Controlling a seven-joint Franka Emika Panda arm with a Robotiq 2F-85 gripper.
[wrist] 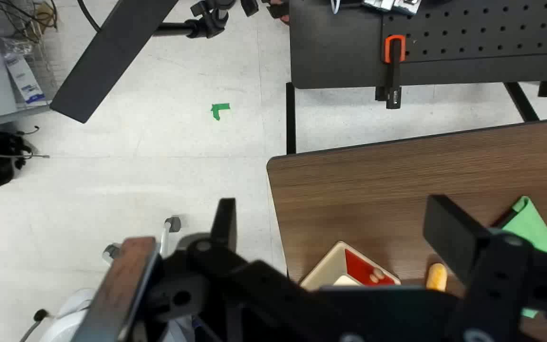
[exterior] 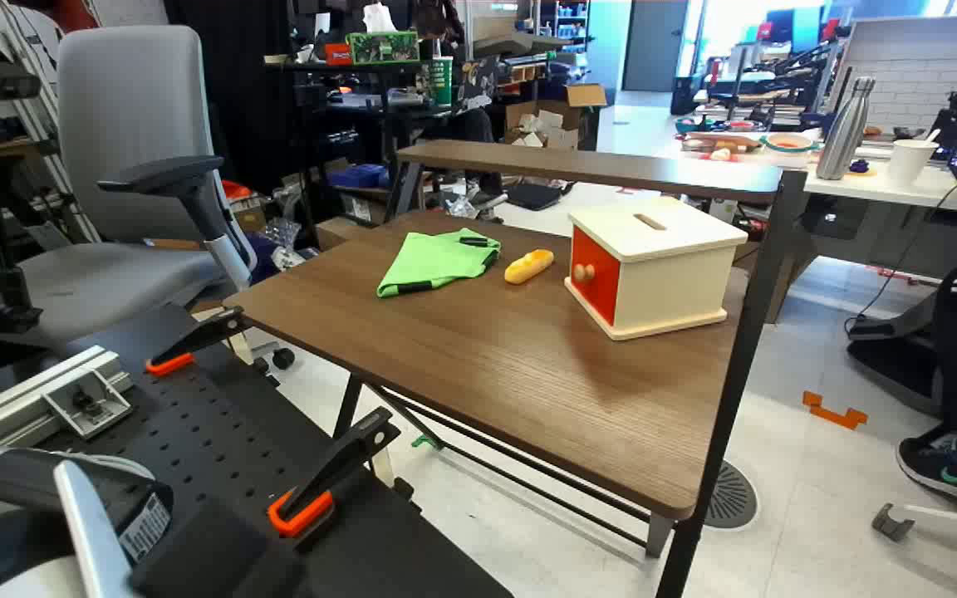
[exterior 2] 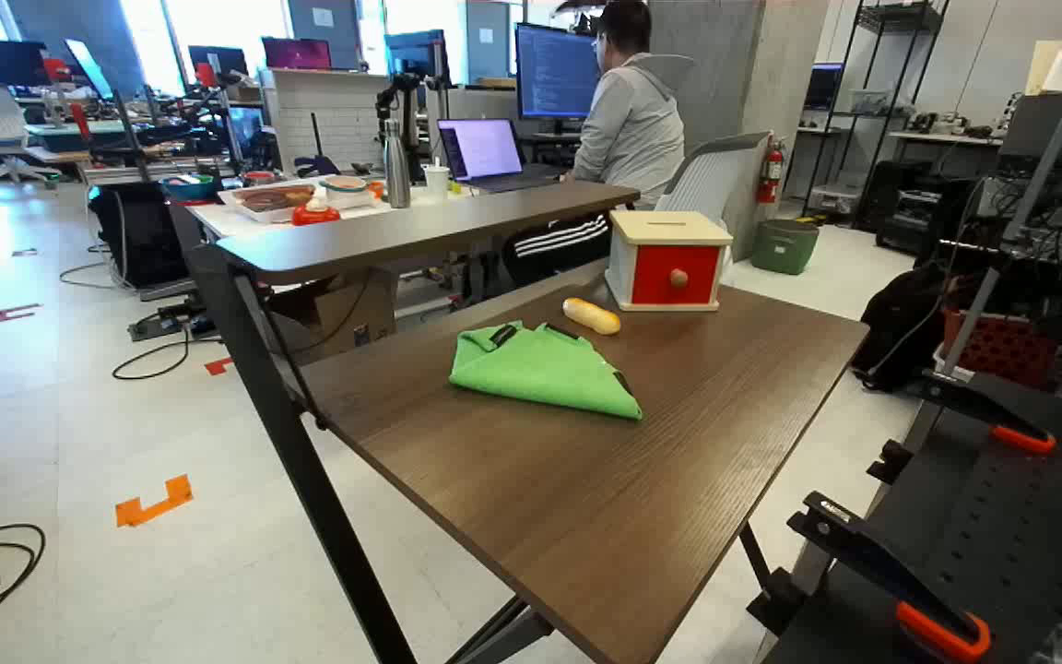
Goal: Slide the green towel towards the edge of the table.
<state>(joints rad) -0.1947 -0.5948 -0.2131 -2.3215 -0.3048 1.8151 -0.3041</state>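
Gaping end effector (wrist: 335, 225): released in the wrist view, its two fingers (wrist: 449, 237) spread wide apart.
Wooden box (wrist: 333, 263): between 5 and 6 o'clock from the gap between the fingers, pale, with a red door (wrist: 361, 268) and round knob (wrist: 377, 275); partly hidden behind the end effector.
Yellow roll (wrist: 437, 274): toward 4 o'clock in that same view, apart from the box, one end hidden.
Green towel (wrist: 534, 230): toward 3 o'clock there, on the counter (wrist: 349, 180), the end effector covering part of it.
Towel's lie: folded, dark-edged in places, wholly on the counter; in an exterior view the towel (exterior: 445, 257) rests toward 11 o'clock from the counter's middle, with the roll near it at 3 o'clock and the box farther out the same way.
Counter: brown, wood-grained, its raised shelf (exterior: 595, 170) running along the 1 o'clock side in that view.
Pegboard bench (exterior: 221, 432): black, toward 8 o'clock from the counter, orange-ended clamps (exterior: 344, 461) on its edge facing the counter.
Grey chair (exterior: 134, 133): toward 10 o'clock from the counter.
Person (exterior 2: 628, 120): in an exterior view, at 12 o'clock from the counter, in a grey hooded top, turned toward a monitor (exterior 2: 549, 78).
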